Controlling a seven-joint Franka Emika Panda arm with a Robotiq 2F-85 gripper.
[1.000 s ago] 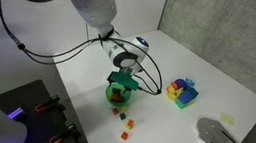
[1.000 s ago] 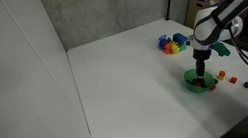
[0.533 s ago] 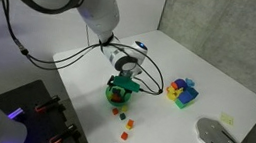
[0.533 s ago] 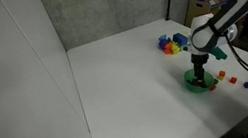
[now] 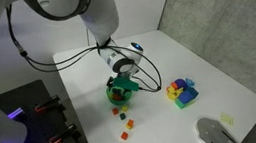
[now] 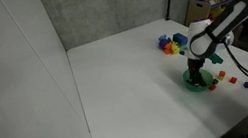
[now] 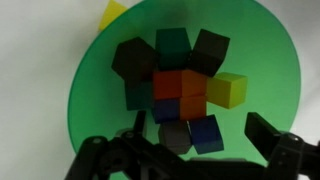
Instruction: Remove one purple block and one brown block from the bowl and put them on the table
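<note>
- Bowl [image 5: 117,94] sat on the table [image 5: 209,68], full of small blocks [image 7: 185,85].
- Your gripper [image 7: 190,150] hung just above it, jaws spread wide across the pile.
- Loose blocks [image 5: 125,129] lay near the bowl.

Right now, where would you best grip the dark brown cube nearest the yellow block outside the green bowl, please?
Probably from above, the hand closing on the side faces of the dark brown cube: its top shows whole, and bare green bowl borders its outer side.

Green bowl [image 7: 88,95] – orange, yellow, blue, dark blocks [image 7: 181,92] – white table [image 7: 25,80].
</note>
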